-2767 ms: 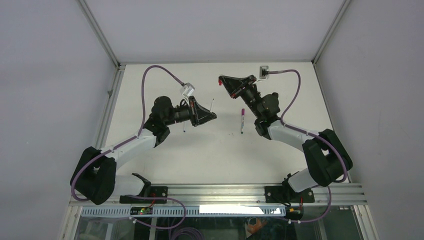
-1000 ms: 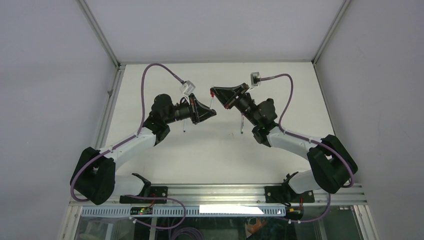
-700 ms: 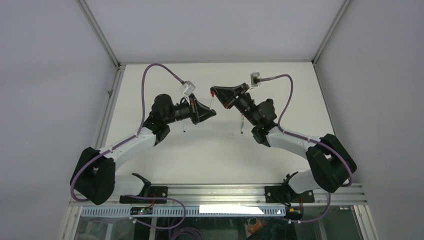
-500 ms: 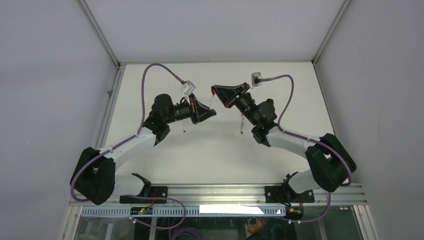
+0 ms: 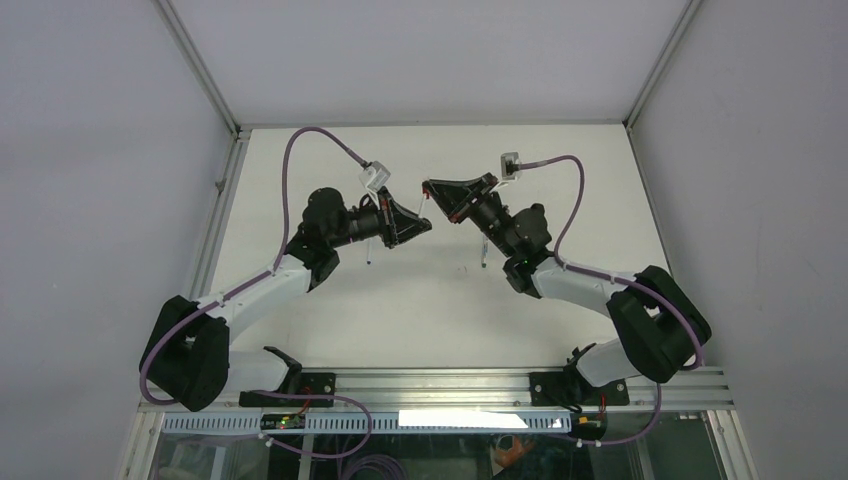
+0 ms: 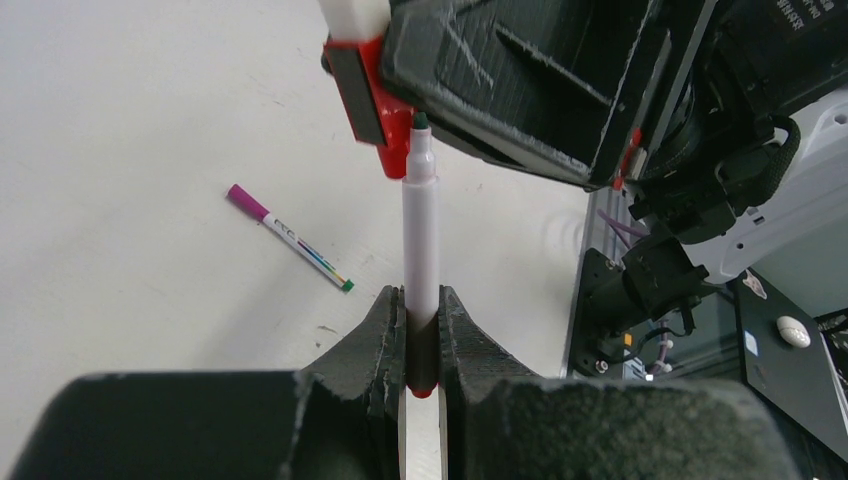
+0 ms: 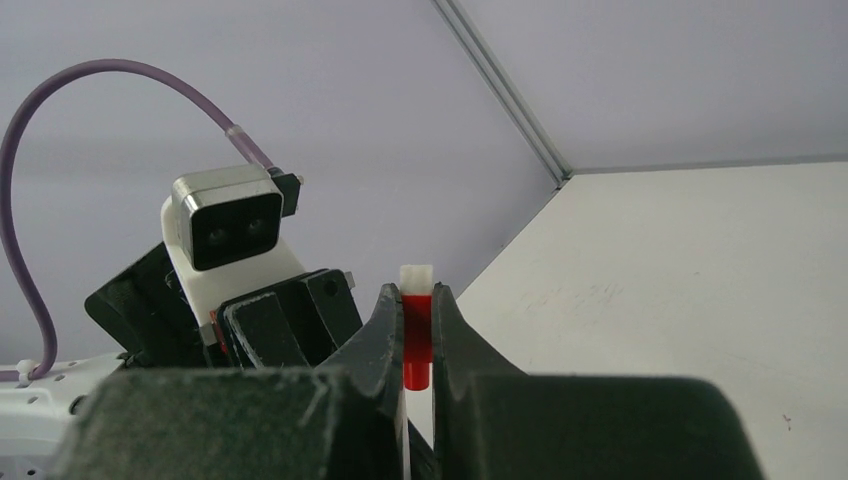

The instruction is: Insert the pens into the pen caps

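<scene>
My left gripper is shut on a white pen with a red rear end, held upright; in the top view this gripper is at mid-table. My right gripper is shut on the red pen cap, which has a white end. In the left wrist view the pen's dark tip sits right at the open end of the red cap, slightly to its side. In the top view the right gripper is just beyond the pen.
A pen with a magenta cap on it lies on the table; in the top view it is partly hidden under the right arm. Another thin pen lies below the left wrist. Walls and rails bound the table.
My right gripper has moved left and nearer with the red cap, bringing it up to the tip of the pen. My left gripper has stayed still with the pen.
</scene>
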Controlling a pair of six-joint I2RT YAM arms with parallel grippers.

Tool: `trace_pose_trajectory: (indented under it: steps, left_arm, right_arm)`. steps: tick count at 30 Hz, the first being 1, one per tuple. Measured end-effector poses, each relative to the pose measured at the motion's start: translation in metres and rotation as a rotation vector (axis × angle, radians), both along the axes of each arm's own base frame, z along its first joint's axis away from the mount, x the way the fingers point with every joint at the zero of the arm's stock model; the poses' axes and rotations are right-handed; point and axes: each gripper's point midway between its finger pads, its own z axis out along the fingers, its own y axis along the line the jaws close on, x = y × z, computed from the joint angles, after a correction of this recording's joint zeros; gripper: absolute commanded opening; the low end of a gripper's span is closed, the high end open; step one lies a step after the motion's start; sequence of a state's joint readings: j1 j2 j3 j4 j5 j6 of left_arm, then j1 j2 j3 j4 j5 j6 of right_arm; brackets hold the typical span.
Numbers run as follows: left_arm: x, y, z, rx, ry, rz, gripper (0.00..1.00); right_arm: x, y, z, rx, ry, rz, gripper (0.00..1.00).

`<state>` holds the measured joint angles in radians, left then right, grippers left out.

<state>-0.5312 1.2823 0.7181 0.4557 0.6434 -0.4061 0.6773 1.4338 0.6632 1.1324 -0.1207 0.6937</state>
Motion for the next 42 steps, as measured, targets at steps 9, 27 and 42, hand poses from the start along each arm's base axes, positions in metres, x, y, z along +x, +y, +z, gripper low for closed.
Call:
trace_pose_trajectory:
  steps: [9,27,42]
  left_arm:
    - [0.001,0.001,0.002,0.001,-0.005,0.008,0.00]
    - [0.001,0.001,0.003,-0.001,-0.008,0.008,0.00]
    - [0.001,0.000,0.003,-0.002,-0.008,0.008,0.00]
  right_arm:
    - [-0.004,0.002,-0.004,-0.005,0.009,0.001,0.00]
    - [0.005,-0.004,0.026,0.031,-0.069,-0.040,0.00]
    - [0.008,0.002,0.016,0.061,-0.011,-0.011,0.00]
